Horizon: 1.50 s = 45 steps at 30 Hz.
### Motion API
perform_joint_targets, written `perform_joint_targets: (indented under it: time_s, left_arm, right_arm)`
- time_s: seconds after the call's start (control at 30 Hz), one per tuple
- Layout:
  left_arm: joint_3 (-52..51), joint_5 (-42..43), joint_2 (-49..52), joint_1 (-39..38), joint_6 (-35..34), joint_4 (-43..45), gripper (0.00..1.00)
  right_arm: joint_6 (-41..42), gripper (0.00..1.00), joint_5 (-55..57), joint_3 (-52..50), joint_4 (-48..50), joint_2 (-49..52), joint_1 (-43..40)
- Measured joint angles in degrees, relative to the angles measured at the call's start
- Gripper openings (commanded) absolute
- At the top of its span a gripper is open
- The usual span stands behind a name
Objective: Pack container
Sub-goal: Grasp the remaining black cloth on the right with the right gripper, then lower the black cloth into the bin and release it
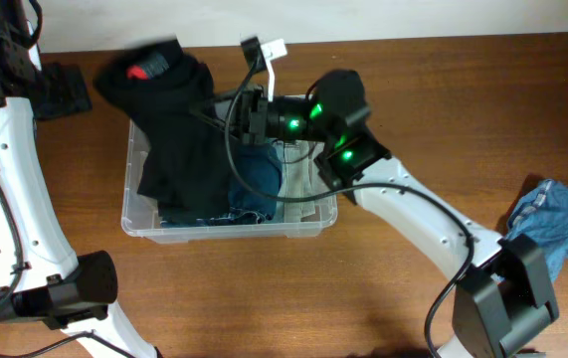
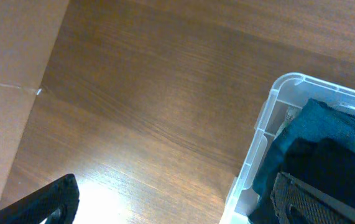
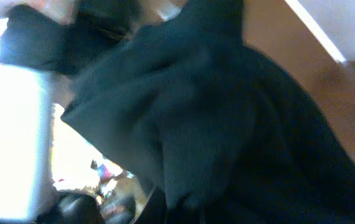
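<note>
Overhead, black garment drapes container, hiding whether right pincer grips; left pincer apart.

Dark cloth fills most of the frame, blurred, with soft folds running from upper left to lower right. In the upper right corner a wedge of brown table shows, with a white strip slanting above it. The left edge is washed out bright; at lower left sits 1 dark rounded shape, too blurred to identify
</note>
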Motion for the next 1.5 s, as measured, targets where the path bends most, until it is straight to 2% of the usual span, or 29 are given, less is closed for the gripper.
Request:
perform_joint_targets:
  time_s: [0.07,0.17,0.27,0.33,0.4,0.43,0.47,0.53,0.6,0.67,0.8,0.87,0.93,1.1,1.23,1.33,1.43,1.5]
  left_arm:
    - [0.0,0.0,0.0,0.0,-0.02,0.02,1.0]
    - [0.02,-0.04,0.0,0.0,-0.04,0.07,0.99]
    - [0.02,-0.04,0.0,0.0,-0.04,0.02,0.99]
    - [0.02,-0.02,0.0,0.0,-0.02,0.02,1.0]
    - [0.0,-0.02,0.0,0.0,-0.02,0.02,1.0]
    - [0.02,-0.02,0.0,0.0,-0.02,0.02,1.0]
    - [0.0,-0.02,0.0,0.0,-0.02,0.02,1.0]
    - [0.02,-0.02,0.0,0.0,-0.02,0.02,1.0]
    - [0.02,-0.02,0.0,0.0,-0.02,0.0,0.99]
    - [0.0,-0.02,0.0,0.0,-0.02,0.02,1.0]
    - [0.0,-0.02,0.0,0.0,-0.02,0.02,0.99]
    - [0.02,-0.02,0.0,0.0,-0.02,0.02,0.99]
    - [0.0,-0.04,0.0,0.0,-0.02,0.02,1.0]
    - [0.0,-0.02,0.0,0.0,-0.02,0.02,1.0]
    - [0.02,-0.02,0.0,0.0,-0.02,0.02,1.0]
    - [0.0,0.0,0.0,0.0,-0.02,0.0,1.0]
    - [0.02,-0.07,0.0,0.0,-0.02,0.02,1.0]
    - [0.0,-0.02,0.0,0.0,-0.02,0.02,1.0]
  right_arm:
    - [-6.08,0.04,-0.9,-0.07,-16.09,0.04,-2.4]
    - [-14.6,0.04,0.17,-0.31,-35.1,0.31,-6.64]
    - [-22.05,0.04,3.78,-0.39,-48.37,0.42,-11.17]
    - [-25.38,0.04,6.71,-0.37,-53.22,0.42,-13.57]
    - [-27.36,0.04,8.94,-0.37,-56.19,0.42,-14.84]
    - [-28.09,0.09,9.86,-0.37,-57.22,0.42,-15.17]
    - [-28.7,0.2,10.51,-0.37,-57.83,0.42,-15.32]
    - [-30.12,0.54,11.61,-0.37,-58.27,0.42,-15.3]
    - [-31.17,0.68,12.15,-0.37,-58.34,0.42,-15.02]
    - [-32.02,0.74,12.57,-0.35,-58.4,0.42,-14.64]
    - [-32.61,0.73,13.09,0.26,-58.69,0.15,-13.53]
    - [-32.59,0.65,13.18,1.03,-58.97,-0.85,-13.22]
    - [-32.57,0.62,13.22,2.14,-58.99,-2.78,-13.0]
    - [-34.4,0.63,14.8,5.2,-58.1,-9.25,-12.94]
    - [-35.8,0.73,23.45,6.84,-62.01,-13.77,-13.18]
    - [-35.8,0.84,29.38,7.15,-67.32,-14.75,-15.23]
    - [-34.21,0.9,31.85,7.08,-71.67,-14.58,-20.06]
    - [-32.61,0.93,33.24,7.08,-74.36,-14.53,-26.29]
